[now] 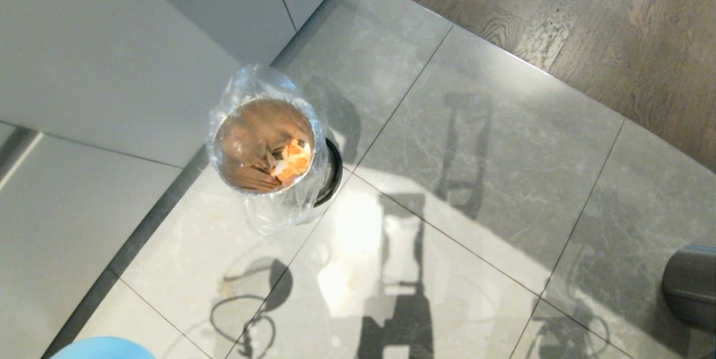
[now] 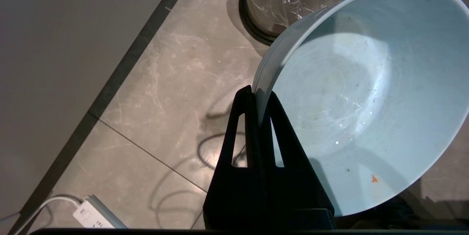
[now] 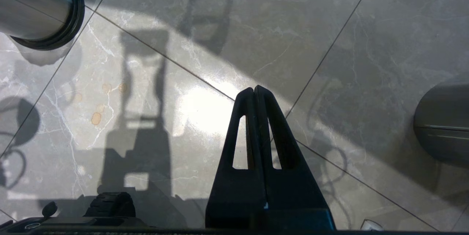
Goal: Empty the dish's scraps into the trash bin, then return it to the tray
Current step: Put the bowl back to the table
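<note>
**Dish emptied, tray return still ahead**

Dish (image 2: 366, 92) is hanging from my left end effector (image 2: 258, 94), which is clenching the rim between its pinched fingertips; the bowl is tilting steeply, its white inside facing my wrist camera and its mouth turning sideways rather than up. Being round, it is offering no long axis to speak of. Only an orange crumb and some wet specks are clinging inside. In the head view just a pale blue edge (image 1: 103, 348) is showing at the bottom.

Scraps (image 1: 290, 162) are lying inside the trash bin (image 1: 265, 146), which is standing on the floor (image 1: 475, 152) just beyond the dish, beside a grey cabinet (image 1: 112, 57). The tray is not in view.

My right end effector (image 3: 255, 90) is hanging idle over the tiles, fingers pressed together on nothing.

I am judging the risk as this: a thin edge grip on a tilted, wet bowl could slip or let it swing while I am travelling back. A power strip (image 2: 91, 215) and its cable are lying on the floor nearby, a possible snag.
</note>
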You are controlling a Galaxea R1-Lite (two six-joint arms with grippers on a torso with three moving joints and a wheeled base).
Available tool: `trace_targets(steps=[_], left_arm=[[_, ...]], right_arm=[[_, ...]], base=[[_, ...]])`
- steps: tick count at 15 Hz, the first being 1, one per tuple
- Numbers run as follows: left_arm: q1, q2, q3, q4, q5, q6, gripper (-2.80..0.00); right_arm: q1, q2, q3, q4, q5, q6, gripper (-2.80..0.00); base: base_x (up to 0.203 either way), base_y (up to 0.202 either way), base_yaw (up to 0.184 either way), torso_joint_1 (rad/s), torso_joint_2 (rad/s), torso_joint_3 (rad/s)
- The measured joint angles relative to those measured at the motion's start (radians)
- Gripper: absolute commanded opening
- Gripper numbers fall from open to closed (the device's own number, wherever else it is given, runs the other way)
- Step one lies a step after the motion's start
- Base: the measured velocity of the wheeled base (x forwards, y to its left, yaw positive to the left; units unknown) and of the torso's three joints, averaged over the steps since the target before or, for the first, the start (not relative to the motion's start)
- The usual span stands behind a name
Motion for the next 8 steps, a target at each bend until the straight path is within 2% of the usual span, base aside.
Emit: trace_targets(steps=[8], left_arm=[[0.000, 0.000, 0.000, 0.000, 0.006, -0.014, -2.80]], right_arm=[[0.000, 0.000, 0.000, 0.000, 0.000, 0.000, -2.80]], base=[[0.000, 0.000, 0.000, 0.000, 0.00, 0.000]])
